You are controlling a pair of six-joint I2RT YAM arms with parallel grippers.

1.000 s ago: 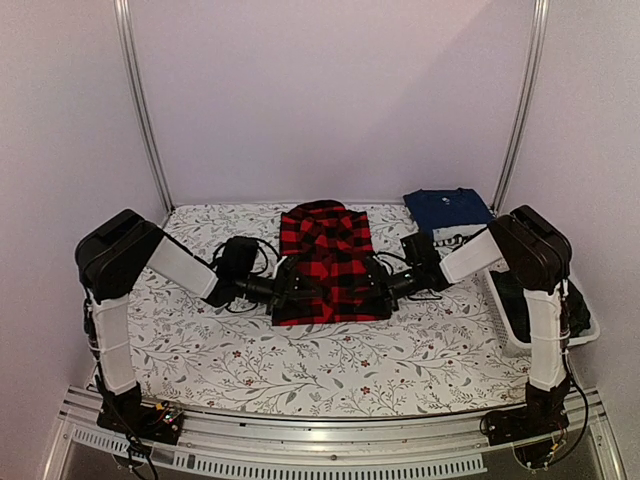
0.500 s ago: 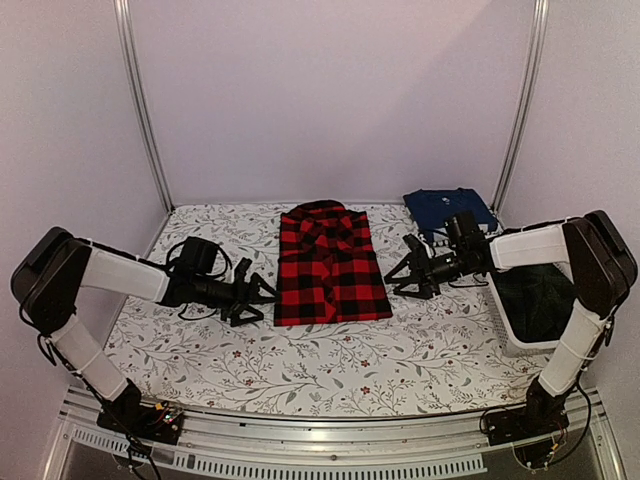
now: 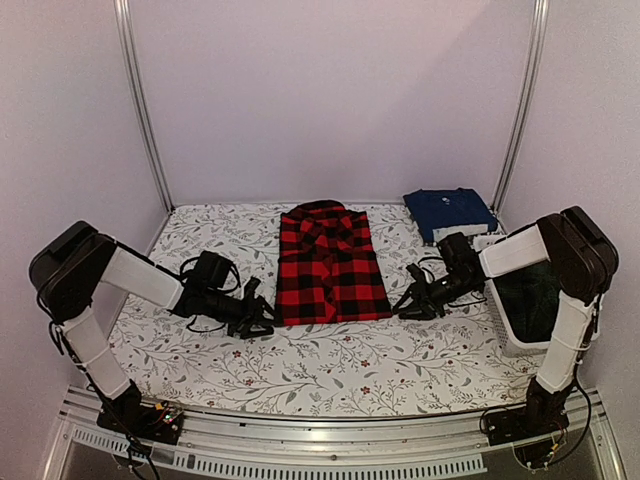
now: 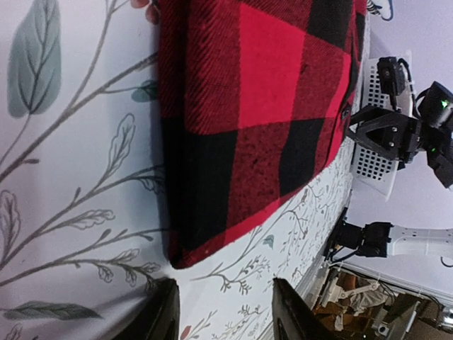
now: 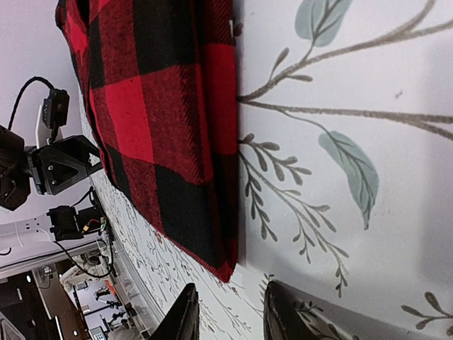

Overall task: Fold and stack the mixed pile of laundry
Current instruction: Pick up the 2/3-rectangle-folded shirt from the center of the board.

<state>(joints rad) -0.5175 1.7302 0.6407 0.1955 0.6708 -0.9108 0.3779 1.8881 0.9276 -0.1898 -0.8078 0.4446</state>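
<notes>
The red-and-black checked flannel shirt (image 3: 328,265) lies folded flat on the middle of the table, collar away from me. My left gripper (image 3: 268,318) sits low at its near left corner, jaws partly apart. In the left wrist view the shirt's corner (image 4: 191,241) lies just ahead of the gripper (image 4: 225,319), with only table cloth between the fingers. My right gripper (image 3: 405,305) sits at the near right corner. There too the shirt corner (image 5: 219,255) lies just ahead of the empty, parted gripper (image 5: 230,319). A navy folded garment (image 3: 448,212) rests at the back right.
A white lattice basket (image 3: 512,338) stands at the right edge with a dark garment (image 3: 532,290) inside. The floral table cloth (image 3: 330,365) covers the table. Metal frame posts (image 3: 140,110) rise at both back corners, and a rail runs along the near edge.
Both grippers left the shirt's sides, swung outward, then came back low to its near corners. Their jaws have narrowed. The shirt has not moved.
</notes>
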